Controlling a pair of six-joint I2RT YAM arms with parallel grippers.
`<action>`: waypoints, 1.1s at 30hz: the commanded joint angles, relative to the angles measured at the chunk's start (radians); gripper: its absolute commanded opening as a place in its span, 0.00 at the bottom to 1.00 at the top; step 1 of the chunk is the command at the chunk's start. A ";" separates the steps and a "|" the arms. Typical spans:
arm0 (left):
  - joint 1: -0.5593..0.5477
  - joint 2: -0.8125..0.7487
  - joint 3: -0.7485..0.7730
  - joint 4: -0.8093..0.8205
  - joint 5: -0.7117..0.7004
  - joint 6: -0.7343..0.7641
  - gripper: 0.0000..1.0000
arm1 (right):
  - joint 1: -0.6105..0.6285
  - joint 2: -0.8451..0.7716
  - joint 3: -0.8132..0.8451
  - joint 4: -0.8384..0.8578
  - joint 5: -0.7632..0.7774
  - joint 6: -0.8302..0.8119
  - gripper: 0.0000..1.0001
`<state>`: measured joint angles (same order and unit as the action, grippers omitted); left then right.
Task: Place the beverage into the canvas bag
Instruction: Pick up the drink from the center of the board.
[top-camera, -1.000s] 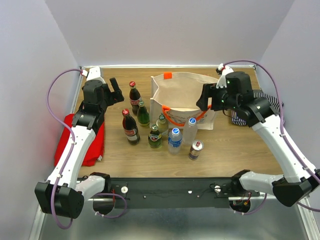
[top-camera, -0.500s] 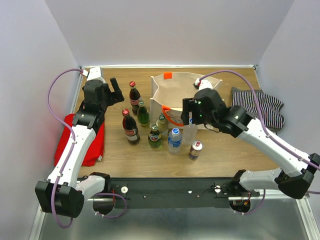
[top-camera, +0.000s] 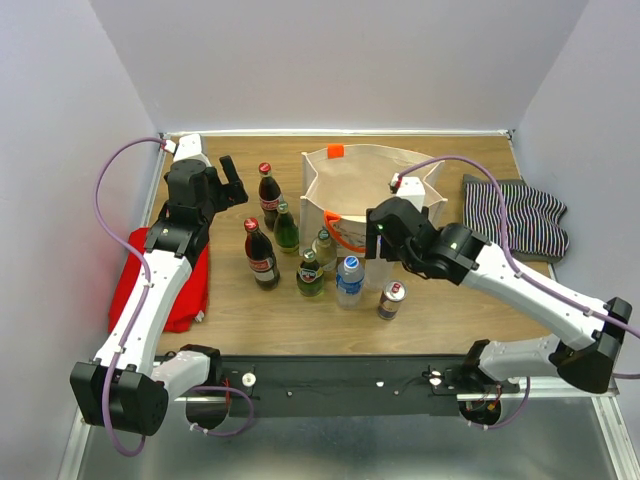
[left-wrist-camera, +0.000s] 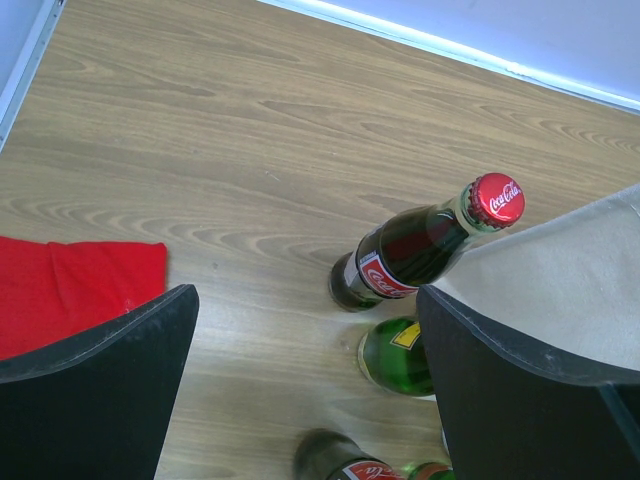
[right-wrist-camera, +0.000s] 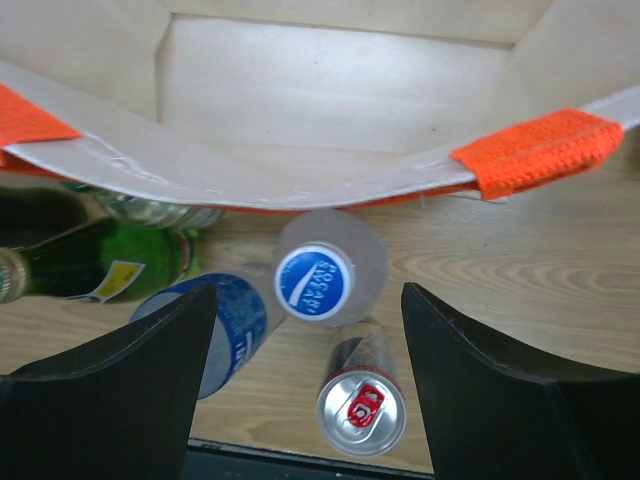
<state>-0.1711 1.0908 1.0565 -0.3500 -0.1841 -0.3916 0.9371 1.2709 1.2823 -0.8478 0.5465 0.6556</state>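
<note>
The right gripper (top-camera: 378, 232) hangs with its fingers (right-wrist-camera: 120, 390) spread wide and gripping nothing, directly above the blue-capped clear bottle (right-wrist-camera: 318, 275). That bottle stands upright on the table (top-camera: 450, 300) against the near wall of the canvas bag (top-camera: 360, 180), whose open mouth lies just beyond the fingertips, while a can (right-wrist-camera: 360, 408) sits on the wrist side of the bottle and a blue-labelled bottle (right-wrist-camera: 228, 325) stands by one finger. The left gripper (top-camera: 232, 178), well apart from the bag's far-left side, is likewise spread and empty, with a cola bottle (left-wrist-camera: 415, 250) standing below between its fingers and a red cloth (left-wrist-camera: 70, 290) beside one finger.
</note>
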 joint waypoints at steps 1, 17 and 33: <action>0.005 0.000 0.016 -0.009 -0.003 0.005 0.99 | 0.006 -0.047 -0.083 0.050 0.102 0.050 0.83; 0.005 -0.006 0.014 -0.021 -0.014 0.016 0.99 | 0.006 0.016 -0.115 0.168 0.121 0.016 0.64; 0.004 0.001 0.019 -0.029 -0.026 0.022 0.99 | 0.006 0.051 -0.075 0.076 0.070 0.038 0.14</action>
<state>-0.1711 1.0908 1.0565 -0.3622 -0.1848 -0.3878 0.9371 1.2968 1.1648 -0.7219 0.6453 0.6559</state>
